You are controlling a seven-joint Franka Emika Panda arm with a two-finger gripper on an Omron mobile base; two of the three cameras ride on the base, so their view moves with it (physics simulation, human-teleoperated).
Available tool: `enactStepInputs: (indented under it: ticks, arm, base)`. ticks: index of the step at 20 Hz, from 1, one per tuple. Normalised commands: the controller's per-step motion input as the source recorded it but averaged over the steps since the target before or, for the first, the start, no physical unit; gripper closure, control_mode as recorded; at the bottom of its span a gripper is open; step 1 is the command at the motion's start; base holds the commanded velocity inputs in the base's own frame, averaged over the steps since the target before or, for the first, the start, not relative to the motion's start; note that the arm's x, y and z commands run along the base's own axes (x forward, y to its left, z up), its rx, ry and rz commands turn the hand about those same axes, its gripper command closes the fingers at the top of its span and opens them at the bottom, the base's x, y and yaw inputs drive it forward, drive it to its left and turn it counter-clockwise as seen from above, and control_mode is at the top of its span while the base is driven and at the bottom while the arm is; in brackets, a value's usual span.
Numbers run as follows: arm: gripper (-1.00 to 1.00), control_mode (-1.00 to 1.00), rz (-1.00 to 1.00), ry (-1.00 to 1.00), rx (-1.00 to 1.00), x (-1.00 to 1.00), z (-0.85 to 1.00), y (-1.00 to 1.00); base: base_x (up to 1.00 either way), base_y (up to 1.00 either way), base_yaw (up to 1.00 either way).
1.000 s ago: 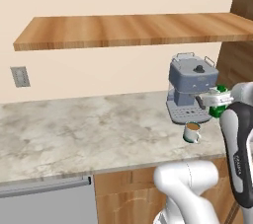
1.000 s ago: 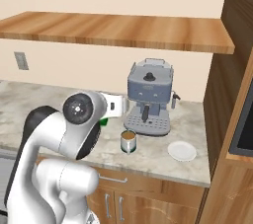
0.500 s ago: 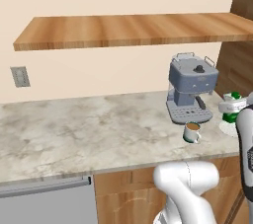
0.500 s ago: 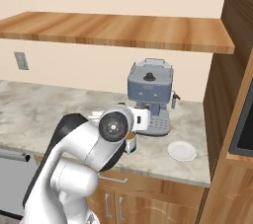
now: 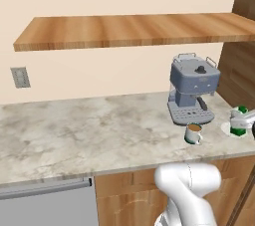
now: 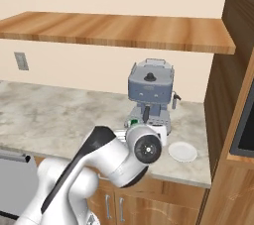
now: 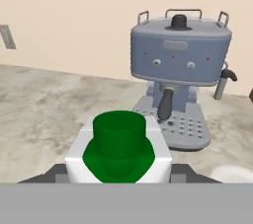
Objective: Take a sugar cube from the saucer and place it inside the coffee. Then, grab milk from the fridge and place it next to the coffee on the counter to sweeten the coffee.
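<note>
Swinging rightward since a second ago, the arm is now carrying the milk (image 7: 118, 151) past the espresso machine (image 5: 192, 89) toward the table's right end. The end effector (image 7: 118, 177) is pinching the carton from both sides, holding it upright in the air left of the saucer (image 6: 182, 151), just right of the coffee (image 5: 193, 133). From here the carton is risking a landing on the saucer, where it could tip, or a knock against the mug that spills the brown liquid onto the table (image 5: 84, 130). Finger tips are barely peeking out beside the carton, the mug is hiding behind the arm in the right base view, and whether a sugar cube is sitting in the coffee cannot be told.
</note>
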Motion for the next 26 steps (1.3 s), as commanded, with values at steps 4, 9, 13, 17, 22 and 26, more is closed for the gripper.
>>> enactStepInputs:
  ticks: [4,9,13,17,22,26]
  arm:
    - [1.0,-1.0,0.05,0.0,0.02,0.0,-0.56,0.0]
    - [1.0,-1.0,0.06,0.0,0.08,0.03,-0.32,0.0]
    - [1.0,-1.0,0.08,0.0,0.08,0.11,-0.24,0.0]
    - [1.0,-1.0,0.04,0.0,0.04,0.24,-0.05,-0.01]
    - [1.0,-1.0,0.01,0.0,0.02,0.31,-0.02,-0.06]
    - [1.0,-1.0,0.0,-0.01,0.0,0.29,-0.13,-0.07]
  base:
    - [0.0,0.0,0.0]
    - [0.0,0.0,0.0]
    - [0.0,0.0,0.0]
    - [0.0,0.0,0.0]
    - [0.0,0.0,0.0]
    - [0.0,0.0,0.0]
